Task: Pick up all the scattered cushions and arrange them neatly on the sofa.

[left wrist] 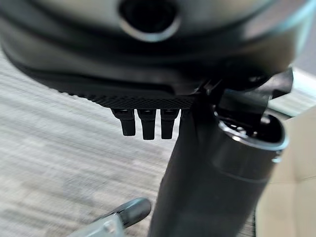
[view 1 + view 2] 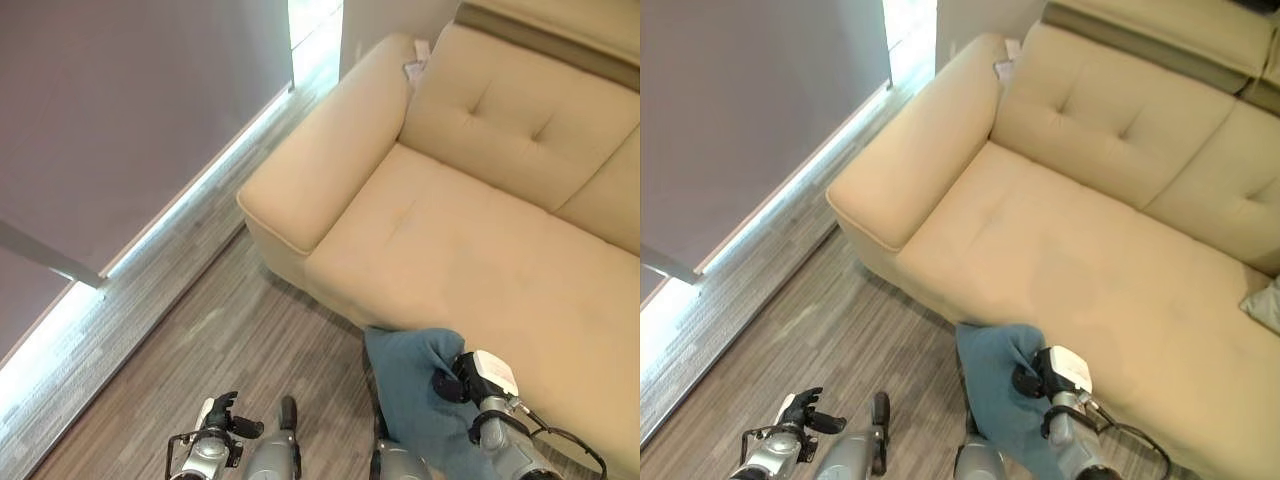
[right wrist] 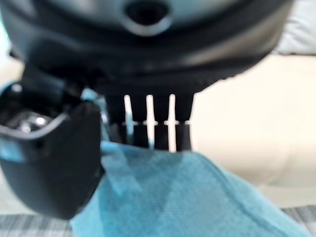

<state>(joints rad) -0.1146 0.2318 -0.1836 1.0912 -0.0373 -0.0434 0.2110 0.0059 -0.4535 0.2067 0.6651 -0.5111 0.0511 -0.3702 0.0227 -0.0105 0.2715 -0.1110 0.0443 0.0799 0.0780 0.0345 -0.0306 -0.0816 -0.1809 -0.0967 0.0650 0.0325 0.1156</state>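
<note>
A teal-blue cushion (image 2: pixel 415 385), soft and creased, is hanging against the front edge of the beige sofa (image 2: pixel 470 250), the right hand (image 2: pixel 452 385) gripping its upper edge. The left hand (image 2: pixel 222 415) is idling low over the wood floor (image 2: pixel 200 350), fingers loosely straight. A grey cushion (image 2: pixel 1265 303) is lying on the seat's far right.

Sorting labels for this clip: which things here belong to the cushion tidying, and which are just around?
Job:
- blue cushion, pinched by right hand
- beige sofa
- grey cushion at the seat's edge

Around:
- left hand, idle
- wood floor
- grey wall
</note>
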